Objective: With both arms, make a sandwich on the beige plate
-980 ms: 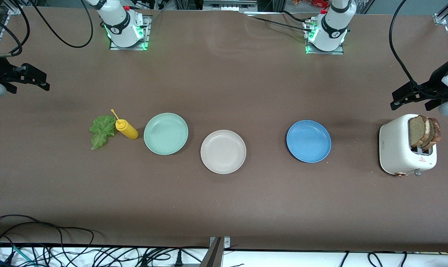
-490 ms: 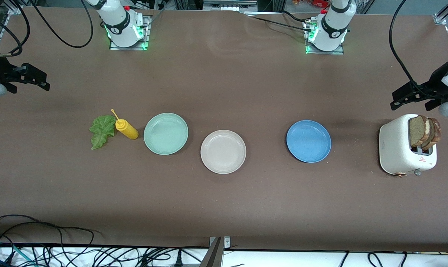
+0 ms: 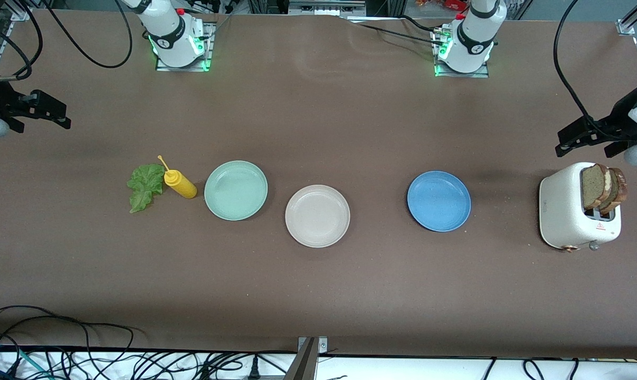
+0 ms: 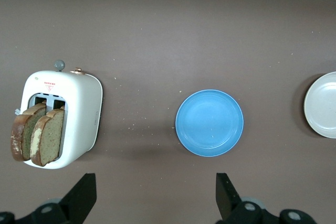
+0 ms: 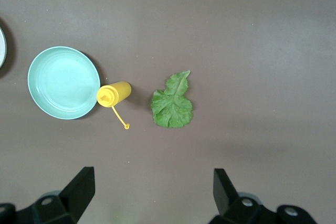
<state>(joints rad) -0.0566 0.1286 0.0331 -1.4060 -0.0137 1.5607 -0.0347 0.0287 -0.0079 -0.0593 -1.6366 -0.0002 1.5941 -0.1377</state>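
Left pincer [image 3: 582, 138], black two-finger type, hangs up in the air at the left arm's end of the table, over bare surface just beside the toaster; fingers [image 4: 84, 195] spread wide w/ nothing between them. Right pincer [image 3: 44, 110], same black build, hangs over the right arm's end of the table, well apart from the food items; its fingers [image 5: 81, 184] also spread wide, empty.

Round shallow beige plate [image 3: 317, 215] w/ raised rim sits bare approx. mid-table on the brown table [image 3: 318, 295], nearest the front camera of the three plates. Round mint-green plate [image 3: 236, 190] lies just beside it toward the right arm's end, not touching. Round blue plate [image 3: 438, 200] lies apart from it toward the left arm's end.

White rounded toaster [image 3: 566, 211] stands near the left arm's end, two tan bread slices [image 3: 600, 186] w/ dark brown crust upright in its slots, sticking out the top. Left wrist view shows the slices side by side, leaning a bit.

Ruffled green lettuce leaf [image 3: 145, 186] lies flat on the table toward the right arm's end. Yellow plastic squeeze bottle [image 3: 181, 183] lies on its side between leaf & mint-green plate, its nozzle end at the leaf's edge, thin yellow cap strap trailing out.
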